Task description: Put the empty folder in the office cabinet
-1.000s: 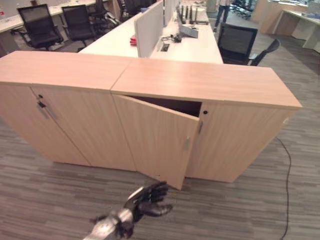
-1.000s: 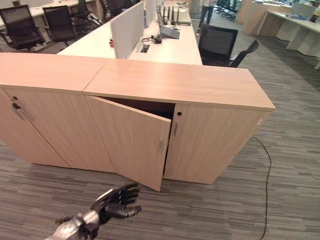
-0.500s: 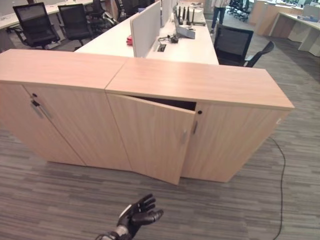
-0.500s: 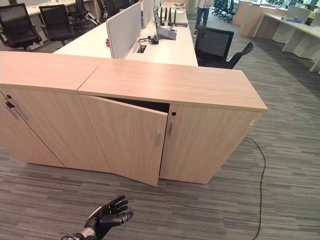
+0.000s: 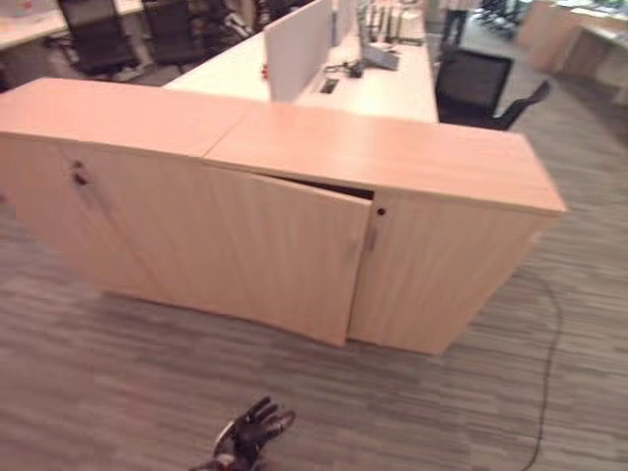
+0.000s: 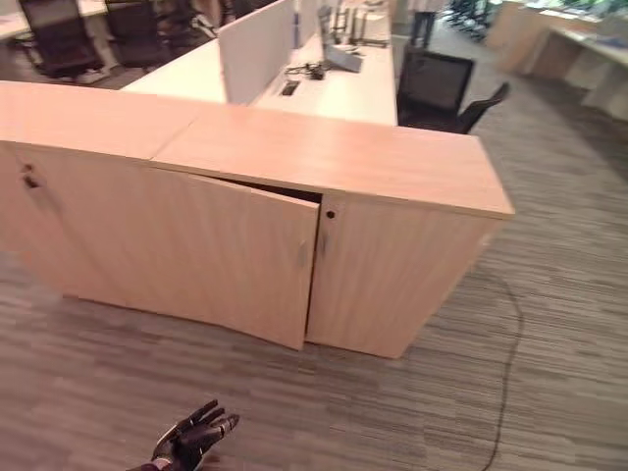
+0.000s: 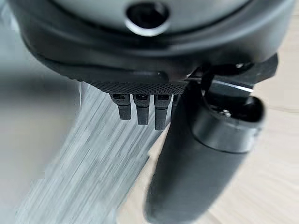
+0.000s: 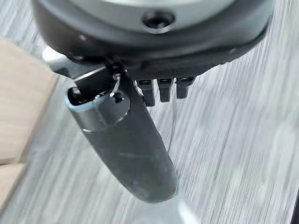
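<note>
The light wood office cabinet (image 5: 392, 162) stands in front of me. Its left door (image 5: 285, 260) hangs slightly ajar, showing a thin dark gap along its top, and its right door (image 5: 442, 275) is closed. My left hand (image 5: 250, 435) is low over the carpet in front of that ajar door, well short of it, fingers spread and holding nothing. The left wrist view has its straight thumb (image 7: 201, 154) over carpet and wood. My right hand (image 8: 126, 144) hangs over the striped carpet with thumb and fingers straight, also holding nothing.
A matching cabinet (image 5: 98, 167) with closed doors adjoins on the left. Behind both are white desks (image 5: 324, 74) with a divider panel and black office chairs (image 5: 471, 83). A person (image 5: 456, 15) stands far back. Grey striped carpet (image 5: 442, 412) lies before the cabinets.
The cabinet's left door has swung from well open to nearly shut. My left hand has dropped back and away from it. The camera has shifted too.
</note>
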Tool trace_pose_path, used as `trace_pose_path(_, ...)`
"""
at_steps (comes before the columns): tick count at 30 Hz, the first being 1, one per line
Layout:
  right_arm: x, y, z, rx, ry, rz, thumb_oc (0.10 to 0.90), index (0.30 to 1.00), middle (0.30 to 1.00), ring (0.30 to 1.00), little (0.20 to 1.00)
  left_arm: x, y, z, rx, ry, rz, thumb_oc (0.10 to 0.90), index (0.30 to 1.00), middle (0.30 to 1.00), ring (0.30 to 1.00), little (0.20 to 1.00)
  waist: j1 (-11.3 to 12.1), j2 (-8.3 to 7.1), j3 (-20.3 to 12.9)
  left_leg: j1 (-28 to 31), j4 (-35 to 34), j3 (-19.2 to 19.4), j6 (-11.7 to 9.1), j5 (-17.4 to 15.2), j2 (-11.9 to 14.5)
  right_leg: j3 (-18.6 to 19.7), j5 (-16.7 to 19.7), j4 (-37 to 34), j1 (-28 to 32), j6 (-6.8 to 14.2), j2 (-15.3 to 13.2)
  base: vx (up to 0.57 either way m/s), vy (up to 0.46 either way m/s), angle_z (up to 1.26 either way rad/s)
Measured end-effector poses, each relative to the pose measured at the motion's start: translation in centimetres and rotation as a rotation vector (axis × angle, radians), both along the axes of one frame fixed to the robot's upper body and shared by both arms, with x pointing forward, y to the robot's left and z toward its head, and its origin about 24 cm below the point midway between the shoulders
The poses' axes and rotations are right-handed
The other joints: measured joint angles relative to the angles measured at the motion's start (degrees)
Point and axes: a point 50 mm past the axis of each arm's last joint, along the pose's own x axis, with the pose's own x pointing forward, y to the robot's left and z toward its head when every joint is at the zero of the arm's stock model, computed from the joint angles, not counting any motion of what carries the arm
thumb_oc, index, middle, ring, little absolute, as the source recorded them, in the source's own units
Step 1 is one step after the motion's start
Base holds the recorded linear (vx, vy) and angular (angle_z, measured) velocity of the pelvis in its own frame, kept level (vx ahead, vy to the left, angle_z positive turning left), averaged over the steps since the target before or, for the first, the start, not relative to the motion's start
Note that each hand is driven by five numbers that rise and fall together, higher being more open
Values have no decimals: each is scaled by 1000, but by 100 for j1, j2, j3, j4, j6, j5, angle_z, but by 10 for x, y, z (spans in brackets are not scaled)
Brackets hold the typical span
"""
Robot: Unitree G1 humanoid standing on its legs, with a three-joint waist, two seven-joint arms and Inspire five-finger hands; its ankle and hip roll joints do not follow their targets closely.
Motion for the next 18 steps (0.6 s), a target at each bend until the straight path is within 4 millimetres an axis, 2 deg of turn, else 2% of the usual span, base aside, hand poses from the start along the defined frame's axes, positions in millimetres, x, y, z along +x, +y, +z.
trace_pose_path(3,2,2,-1,-18,-3,-6,800,900,900,900,900,-24,13,-16,158,160,-166,800,900,900,900,900,-86,114,44,399,-433,91,148,-55,-265,31,66,-3,44,101,112,46,151,-26)
trace_pose_path(4,0,15,-7,12,-13,-9,800,900,900,900,900,-30,17,-22,203,218,-192,800,900,900,900,900,-208,150,63,524,-714,107,490,109,-288,6,59,-3,-6,110,162,75,191,-8)
trace_pose_path(6,-6,33,-14,59,-6,-7,800,900,900,900,900,-19,19,-21,278,213,-269,800,900,900,900,900,-275,79,99,670,-1080,360,564,252,-325,27,72,-3,-50,136,88,52,124,-5)
trace_pose_path(7,-6,50,-20,103,-3,-7,800,900,900,900,900,-18,19,-23,304,235,-302,800,900,900,900,900,-335,85,104,725,-1140,483,677,305,-377,113,92,-1,-56,208,32,61,105,-29)
trace_pose_path(8,-10,58,-22,125,4,-7,800,900,900,900,900,-18,19,-23,307,234,-306,800,900,900,900,900,-337,86,104,761,-1134,568,731,260,-418,157,121,-2,-30,264,-17,94,124,-35)
trace_pose_path(9,-14,65,-24,139,0,-6,800,900,900,900,900,-20,20,-23,298,236,-264,800,900,900,900,900,-456,84,97,801,-1148,613,789,200,-516,176,133,-1,8,318,-127,96,116,-27)
trace_pose_path(10,-16,65,-24,133,0,-12,800,900,900,900,900,-23,18,-25,268,239,-181,800,900,900,900,900,-486,86,89,863,-1147,656,830,163,-575,191,136,-1,22,349,-184,71,68,-14)
trace_pose_path(13,-24,65,-25,125,11,-22,800,900,900,900,900,-33,18,-27,271,259,-115,800,900,900,900,900,-472,71,20,875,-1147,686,877,105,-648,210,147,-1,24,435,-263,46,46,-2)
trace_pose_path(14,-32,65,-25,114,31,-26,800,900,900,900,900,-40,17,-29,279,281,-103,800,900,900,900,900,-477,97,-30,915,-1122,686,906,139,-685,247,170,-2,31,453,-294,46,55,8)
trace_pose_path(16,-35,63,-25,103,46,-30,800,900,900,900,900,-45,14,-30,288,297,-115,800,900,900,900,900,-446,137,-113,994,-1123,682,914,122,-706,272,180,0,122,459,-303,47,66,7)
trace_pose_path(18,-38,62,-25,91,56,-25,800,900,900,900,900,-44,11,-30,316,294,-208,800,900,900,900,900,-459,184,-227,1090,-1122,699,909,69,-693,343,288,0,183,461,-288,26,53,-4)
